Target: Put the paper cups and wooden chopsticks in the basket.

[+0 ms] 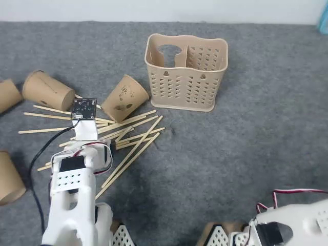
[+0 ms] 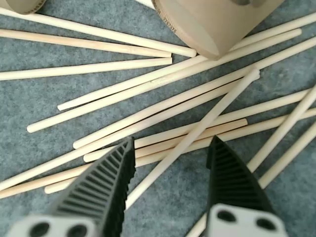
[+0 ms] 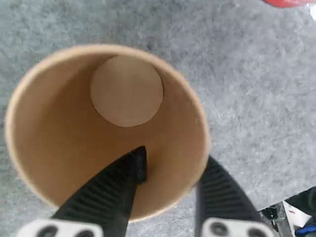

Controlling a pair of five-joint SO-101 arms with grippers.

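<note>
None of it is in the basket yet, as far as I can judge. Nearest me, my right claw (image 3: pixel 176 160) stands apart over an upright cup (image 3: pixel 59 148), one finger inside and one outside. It sits astride the wall but isn't pinched on it, so I take that cup to be resting on the grey carpet (image 3: pixel 256 89). My left claw (image 2: pixel 172 142) is apart too and holds nothing. It hangs low over the chopsticks (image 2: pixel 163 106), with one stick running between its tips. The sticks lie in a loose criss-cross heap on the carpet, some overlapping, all of them outside the basket.

Around and past the heap are four more cups. One cup (image 1: pixel 9 177) is at the near left edge. Another cup (image 1: pixel 124 98) lies on its side just beyond the sticks. A third cup (image 1: pixel 48 89) lies on its side further left, and a fourth cup (image 1: pixel 6 95) is partly cut off by the left edge.

Farthest off, the basket (image 1: pixel 187 87) stands upright with two compartments, and I see nothing in either. By my reckoning the whole job is left: five cups and every stick. The step closest to done is the cup at my right claw, which wants a squeeze, a lift and a carry across
</note>
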